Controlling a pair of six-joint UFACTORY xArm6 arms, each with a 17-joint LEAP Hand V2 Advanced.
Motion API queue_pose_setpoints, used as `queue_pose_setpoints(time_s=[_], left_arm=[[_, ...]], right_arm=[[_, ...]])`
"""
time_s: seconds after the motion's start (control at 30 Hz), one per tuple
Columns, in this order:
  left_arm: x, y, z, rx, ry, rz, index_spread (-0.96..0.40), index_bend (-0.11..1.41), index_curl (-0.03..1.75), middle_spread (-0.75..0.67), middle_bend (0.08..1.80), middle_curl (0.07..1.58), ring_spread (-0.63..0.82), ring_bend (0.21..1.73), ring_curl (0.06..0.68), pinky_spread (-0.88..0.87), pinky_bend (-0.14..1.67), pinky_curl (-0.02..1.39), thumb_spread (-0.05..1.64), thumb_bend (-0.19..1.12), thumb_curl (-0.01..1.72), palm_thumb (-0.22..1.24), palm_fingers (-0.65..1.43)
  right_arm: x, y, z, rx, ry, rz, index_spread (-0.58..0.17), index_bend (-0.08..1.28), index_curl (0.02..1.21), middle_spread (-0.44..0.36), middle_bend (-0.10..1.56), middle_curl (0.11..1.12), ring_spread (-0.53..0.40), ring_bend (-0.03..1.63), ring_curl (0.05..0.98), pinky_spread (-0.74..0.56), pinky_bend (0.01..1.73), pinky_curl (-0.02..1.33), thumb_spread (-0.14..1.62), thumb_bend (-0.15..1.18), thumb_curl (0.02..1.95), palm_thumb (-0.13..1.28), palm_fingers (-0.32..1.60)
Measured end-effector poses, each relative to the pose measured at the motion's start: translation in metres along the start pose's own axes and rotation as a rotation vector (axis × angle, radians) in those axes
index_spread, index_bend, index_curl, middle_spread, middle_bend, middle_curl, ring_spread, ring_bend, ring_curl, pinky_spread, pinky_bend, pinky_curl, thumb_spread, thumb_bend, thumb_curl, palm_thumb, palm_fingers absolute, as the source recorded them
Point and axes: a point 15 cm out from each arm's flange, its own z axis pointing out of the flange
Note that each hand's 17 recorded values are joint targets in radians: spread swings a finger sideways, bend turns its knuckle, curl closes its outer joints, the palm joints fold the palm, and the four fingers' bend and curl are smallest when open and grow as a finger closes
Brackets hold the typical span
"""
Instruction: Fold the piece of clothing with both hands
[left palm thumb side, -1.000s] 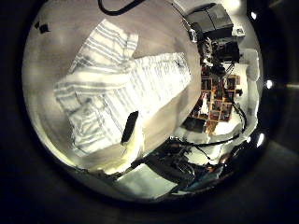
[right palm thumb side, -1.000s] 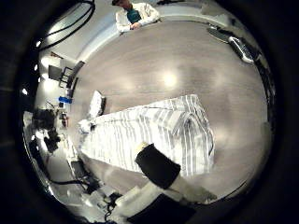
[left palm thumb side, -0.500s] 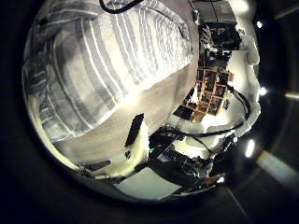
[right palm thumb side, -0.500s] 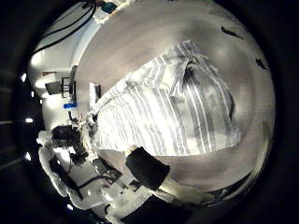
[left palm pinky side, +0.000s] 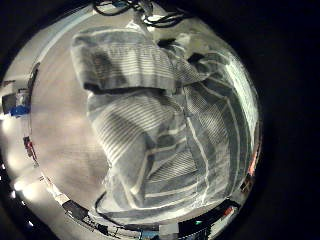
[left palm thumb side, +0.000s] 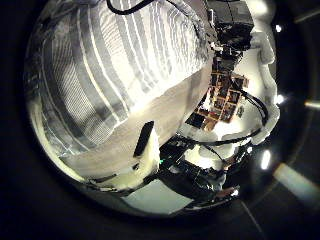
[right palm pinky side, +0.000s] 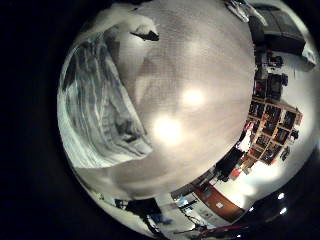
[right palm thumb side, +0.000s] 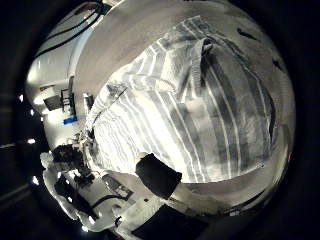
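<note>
A striped piece of clothing (left palm pinky side: 160, 130) lies spread and rumpled on the wooden table (right palm pinky side: 200, 100). It fills much of the left little finger side palm view, so it is close under that palm. In the left thumb side palm view the clothing (left palm thumb side: 105, 85) fills the area beyond the left hand's thumb (left palm thumb side: 143, 138), which is straight and holds nothing. In the right thumb side palm view the clothing (right palm thumb side: 195, 110) lies close, with the right hand's thumb (right palm thumb side: 160, 175) over its near edge, gripping nothing. In the right little finger side palm view the clothing (right palm pinky side: 95, 100) lies beside bare table.
Bare table stretches beside the clothing in the right little finger side palm view. A shelf unit with small items (left palm thumb side: 232, 95) stands off the table. A small dark object (right palm pinky side: 146, 35) lies on the table past the clothing.
Both palm cameras have come much closer to the clothing, which now fills far more of both thumb side views. The clothing itself has not visibly shifted. Both thumbs keep the same pose.
</note>
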Motion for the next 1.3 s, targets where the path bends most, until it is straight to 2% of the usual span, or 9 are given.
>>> queue_pose_setpoints(time_s=[0.47,0.63,0.73,0.87,0.93,1.0,1.1,1.17,1.3], left_arm=[[-0.006,-0.007,0.014,-0.023,0.003,-0.009,-0.01,0.18,0.39,0.29,0.17,0.28,0.44,0.63,0.223,0.49,0.37,0.34,1.05,-0.02,0.31,0.31,0.03],[-0.005,-0.008,0.014,-0.02,0.0,-0.007,-0.01,0.18,0.38,0.29,0.17,0.28,0.44,0.63,0.223,0.49,0.37,0.34,1.05,-0.02,0.31,0.31,0.04],[-0.006,-0.011,0.01,-0.012,-0.001,-0.01,-0.01,0.18,0.38,0.29,0.17,0.28,0.44,0.63,0.223,0.49,0.37,0.34,1.05,-0.02,0.31,0.31,0.04],[-0.007,-0.011,0.007,-0.007,-0.002,-0.009,-0.01,0.18,0.38,0.29,0.17,0.28,0.44,0.63,0.222,0.49,0.36,0.34,1.05,-0.02,0.31,0.31,0.04],[-0.008,-0.011,0.005,-0.003,-0.004,-0.008,-0.01,0.18,0.38,0.29,0.17,0.28,0.44,0.63,0.222,0.49,0.36,0.34,1.05,-0.02,0.31,0.31,0.04],[-0.007,-0.011,0.004,-0.002,-0.003,-0.008,-0.01,0.18,0.38,0.29,0.17,0.28,0.44,0.63,0.221,0.49,0.36,0.34,1.05,-0.02,0.31,0.31,0.04],[-0.007,-0.01,0.002,-0.001,-0.005,-0.007,-0.01,0.18,0.38,0.29,0.17,0.28,0.44,0.63,0.221,0.49,0.36,0.34,1.05,-0.02,0.31,0.31,0.04],[-0.007,-0.01,0.001,0.003,-0.006,-0.005,-0.01,0.18,0.38,0.29,0.17,0.28,0.44,0.63,0.221,0.49,0.36,0.33,1.06,-0.02,0.31,0.32,0.04],[-0.007,-0.01,-0.001,0.006,-0.005,-0.003,-0.01,0.18,0.38,0.29,0.17,0.27,0.44,0.62,0.22,0.49,0.36,0.33,1.06,-0.02,0.31,0.32,0.05]], right_arm=[[0.008,-0.008,0.037,-0.045,0.006,0.02,-0.155,0.17,0.34,0.1,0.49,0.39,0.037,0.98,0.281,0.33,0.89,0.3,1.11,-0.02,0.33,0.31,0.32],[0.008,-0.002,0.048,-0.084,0.01,0.013,-0.16,0.18,0.34,0.073,0.52,0.4,-0.017,1.02,0.282,0.25,0.89,0.28,1.11,-0.02,0.33,0.32,0.39],[0.004,0.005,0.052,-0.112,0.013,0.004,-0.177,0.18,0.35,0.02,0.59,0.42,-0.097,1.09,0.296,0.15,0.89,0.26,1.11,-0.02,0.33,0.34,0.52],[-0.004,0.015,0.054,-0.149,0.02,-0.015,-0.233,0.23,0.36,-0.072,0.69,0.46,-0.196,1.15,0.313,-0.05,0.95,0.24,1.12,0.0,0.34,0.4,0.86],[-0.008,0.021,0.055,-0.171,0.025,-0.025,-0.262,0.26,0.39,-0.106,0.71,0.47,-0.222,1.15,0.323,-0.14,0.98,0.25,1.12,-0.01,0.35,0.43,0.96],[-0.01,0.03,0.056,-0.203,0.028,-0.036,-0.297,0.32,0.43,-0.137,0.76,0.5,-0.235,1.16,0.34,-0.27,0.97,0.25,1.13,0.0,0.36,0.49,1.15],[-0.017,0.041,0.057,-0.241,0.029,-0.075,-0.334,0.45,0.5,-0.164,0.86,0.54,-0.243,1.19,0.373,-0.41,0.94,0.24,1.15,0.0,0.37,0.55,1.29],[-0.021,0.049,0.057,-0.268,0.025,-0.091,-0.353,0.55,0.55,-0.165,0.94,0.56,-0.233,1.18,0.387,-0.45,0.98,0.26,1.15,0.01,0.38,0.61,1.4],[-0.031,0.066,0.054,-0.324,0.004,-0.127,-0.36,0.71,0.62,-0.168,1.04,0.6,-0.216,1.25,0.426,-0.42,1.1,0.33,1.14,0.03,0.41,0.71,1.42]])
